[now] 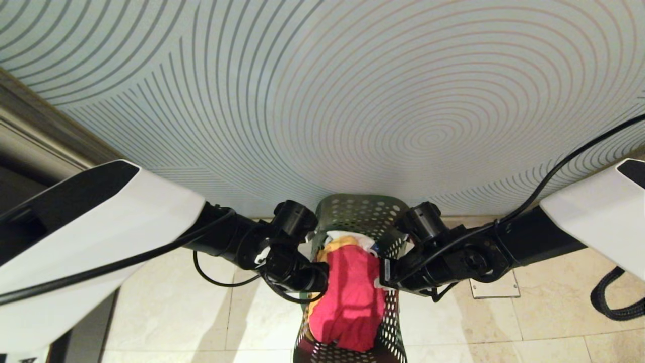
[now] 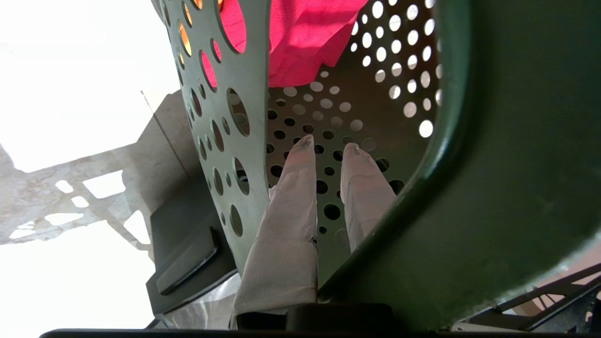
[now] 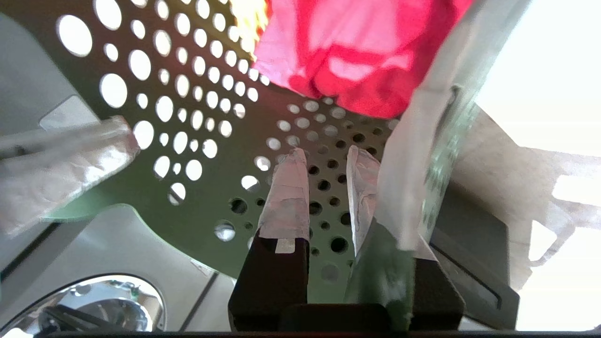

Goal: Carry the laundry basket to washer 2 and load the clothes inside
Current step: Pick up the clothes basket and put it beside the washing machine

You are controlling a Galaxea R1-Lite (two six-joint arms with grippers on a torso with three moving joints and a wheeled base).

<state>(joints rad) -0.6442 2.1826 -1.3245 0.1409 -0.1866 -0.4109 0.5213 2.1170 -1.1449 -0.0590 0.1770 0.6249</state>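
Observation:
The dark green laundry basket [image 1: 360,212], full of round holes, sits between my two arms low in the head view. The clothes lie in it: a bright pink-red garment [image 1: 352,297] on top, with yellow-orange [image 1: 342,245] and white [image 1: 347,234] cloth behind it. My left gripper [image 1: 322,277] reaches over the basket's left rim. Its white-wrapped fingers [image 2: 300,188] are drawn close together on the perforated wall [image 2: 324,216]. My right gripper [image 1: 385,275] holds the right rim the same way, with fingers [image 3: 288,197] close together on the wall [image 3: 197,197]. Washer 2's label is out of view.
A grey washer's chrome-ringed glass door [image 3: 94,305] shows beyond the basket, with no number visible. Ahead stands a wall with curved line patterns [image 1: 352,101]. Beige floor tiles [image 1: 504,327] carry a small metal plate [image 1: 494,288]. A dark doorframe [image 1: 30,131] is on the left.

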